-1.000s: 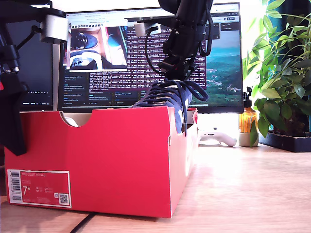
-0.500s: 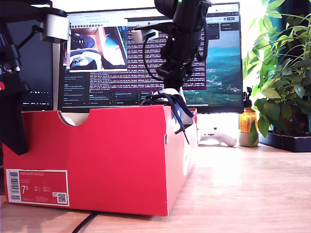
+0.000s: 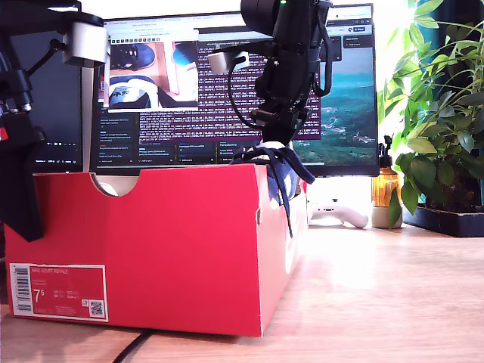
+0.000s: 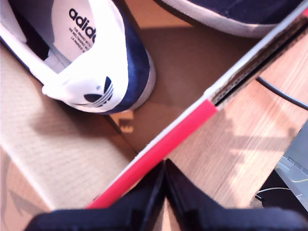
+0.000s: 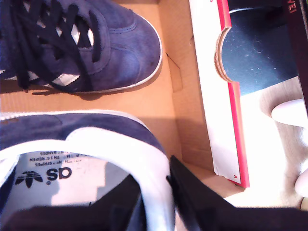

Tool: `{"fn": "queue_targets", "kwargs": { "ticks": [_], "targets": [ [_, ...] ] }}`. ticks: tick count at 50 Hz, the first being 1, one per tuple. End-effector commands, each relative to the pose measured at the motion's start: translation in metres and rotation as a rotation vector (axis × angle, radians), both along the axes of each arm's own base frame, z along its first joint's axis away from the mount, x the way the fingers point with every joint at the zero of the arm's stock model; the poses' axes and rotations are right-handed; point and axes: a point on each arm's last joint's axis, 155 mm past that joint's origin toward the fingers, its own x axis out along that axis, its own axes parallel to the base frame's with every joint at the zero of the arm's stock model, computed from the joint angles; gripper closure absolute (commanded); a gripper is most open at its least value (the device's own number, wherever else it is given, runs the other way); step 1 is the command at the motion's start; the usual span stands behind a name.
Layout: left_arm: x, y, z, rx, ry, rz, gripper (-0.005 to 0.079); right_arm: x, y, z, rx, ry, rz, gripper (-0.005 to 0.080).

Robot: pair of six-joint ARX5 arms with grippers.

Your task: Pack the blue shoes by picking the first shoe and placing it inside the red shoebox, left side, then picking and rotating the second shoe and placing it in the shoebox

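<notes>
Wooden surface (image 3: 378, 302) with a monitor (image 3: 227, 91) and a plant (image 3: 435, 113) behind carries the red box (image 3: 166, 249) at the exterior view's left. Both blue shoes lie inside it. My second claw (image 5: 156, 202) is clenched on the white heel collar of the second shoe (image 5: 72, 139), which sits low in the box at the exterior view's right end, its laces (image 3: 283, 181) trailing over the rim. The first shoe (image 5: 96, 43) lies alongside it, apparently toe to heel with it. My first claw (image 4: 164, 185) hangs pinched together and empty just above the box's red edge, near the heel of a shoe (image 4: 103, 62). Judged from this, the second shoe's long axis already runs along the box, directly beneath my second claw, so the coming move is to release and lift straight up.
</notes>
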Motion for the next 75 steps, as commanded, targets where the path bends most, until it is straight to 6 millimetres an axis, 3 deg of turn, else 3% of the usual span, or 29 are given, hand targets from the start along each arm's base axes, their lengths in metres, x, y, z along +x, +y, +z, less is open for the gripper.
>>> {"fn": "queue_targets", "kwargs": {
  "ticks": [1, 27, 39, 56, 66, 75],
  "targets": [
    [0.000, 0.000, -0.005, 0.011, 0.008, -0.005, 0.0762, 0.002, 0.014, 0.000, 0.030, 0.000, 0.020, 0.0765],
    [-0.002, 0.001, -0.006, 0.017, 0.015, -0.005, 0.0762, 0.008, 0.017, -0.027, 0.012, 0.031, 0.016, 0.0765],
    [-0.002, 0.001, -0.006, 0.017, 0.016, -0.005, 0.0761, 0.012, 0.025, -0.025, 0.050, 0.017, 0.020, 0.0760],
    [-0.002, 0.002, -0.006, 0.018, 0.016, -0.005, 0.0762, 0.012, 0.024, -0.025, 0.050, 0.018, 0.005, 0.0536],
    [-0.002, 0.001, -0.006, 0.017, 0.016, -0.004, 0.0762, 0.014, 0.024, -0.021, 0.048, 0.008, 0.002, 0.0520],
    [-0.001, 0.001, -0.006, 0.015, 0.013, -0.004, 0.0761, 0.021, 0.026, 0.004, 0.074, -0.035, -0.037, 0.0500]
  ]
}}
